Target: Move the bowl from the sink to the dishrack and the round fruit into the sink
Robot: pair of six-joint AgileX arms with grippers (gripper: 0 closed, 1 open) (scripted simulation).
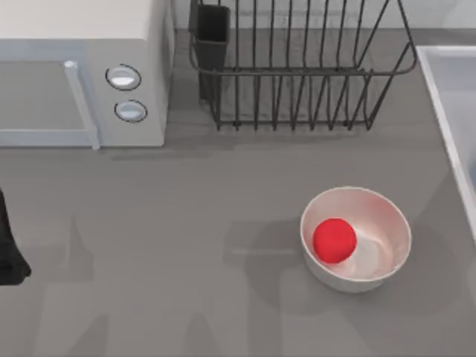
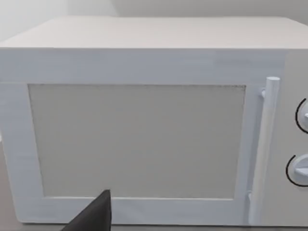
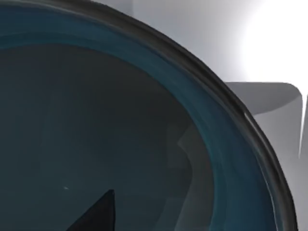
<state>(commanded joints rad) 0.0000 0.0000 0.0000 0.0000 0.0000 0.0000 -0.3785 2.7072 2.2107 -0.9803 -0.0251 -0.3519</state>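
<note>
Fruit first: the round fruit (image 1: 334, 239) is sitting inside the white bowl (image 1: 387, 216) on the grey table (image 1: 186, 245), toward the right side, in front of the dishrack (image 1: 297, 71). From above we get the dishrack at the back with its dark utensil cup (image 1: 213, 33) at the left corner, a white microwave (image 1: 82, 71) to its left, and a strip of the sink (image 1: 446, 97) along the right edge.

Our left arm (image 1: 9, 245) is just a dark shape at the far left edge of the table, parked. Its wrist camera faces the microwave door (image 2: 137, 139) and handle (image 2: 263, 149) straight on, something the overhead shot can't give us, plus one dark fingertip (image 2: 96, 216) at the frame edge. Can't tell if the left gripper is apart or together.

The right wrist camera is where the bowl (image 3: 211, 125) turns up: teal-blue inside, very close, with pale sink wall (image 3: 269, 48) behind it. One dark fingertip (image 3: 98, 214) pokes in over the bowl's interior. Whether the right gripper is clamped on the bowl, we honestly can't tell.
</note>
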